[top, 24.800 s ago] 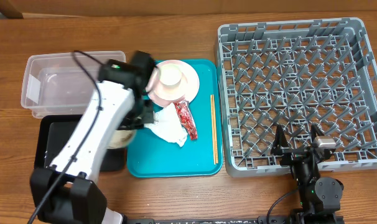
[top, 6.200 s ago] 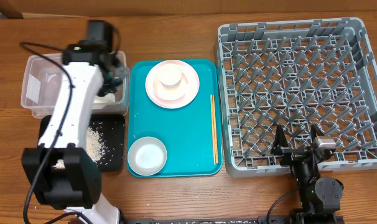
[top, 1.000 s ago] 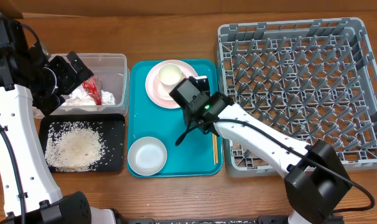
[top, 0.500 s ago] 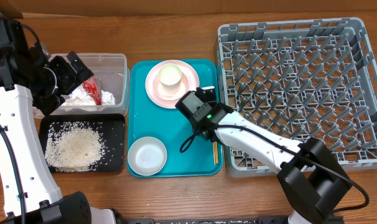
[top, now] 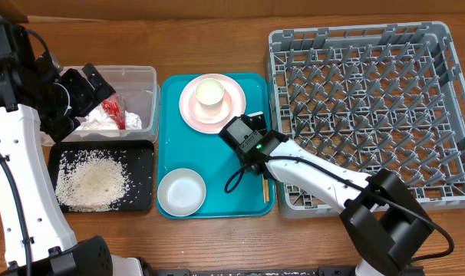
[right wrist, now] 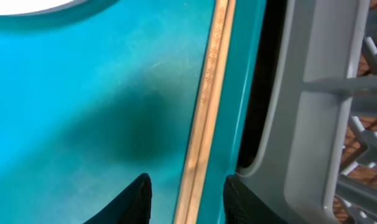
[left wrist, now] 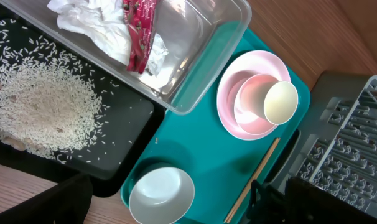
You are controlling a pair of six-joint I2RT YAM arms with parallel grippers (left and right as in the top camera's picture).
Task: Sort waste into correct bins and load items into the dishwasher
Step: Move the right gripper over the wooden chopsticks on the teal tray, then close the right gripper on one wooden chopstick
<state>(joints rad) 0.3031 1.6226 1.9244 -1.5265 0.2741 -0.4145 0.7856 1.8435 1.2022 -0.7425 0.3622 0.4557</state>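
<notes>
Dishwasher-loading step: right gripper (right wrist: 187,190), fingers apart, straddles the chopsticks (right wrist: 209,81) at the right edge of the teal tray (right wrist: 64,93); next it should likely close and lift

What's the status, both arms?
Left gripper open, empty, over clear rectangular plastic tub. Right gripper open, straddling thin wooden chopsticks at teal tray edge. Grey plastic dish rack wall tight alongside.

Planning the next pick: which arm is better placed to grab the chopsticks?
Right. The right gripper, open, straddles the chopsticks beside the dish rack; the left gripper is off over the clear tub.
</notes>
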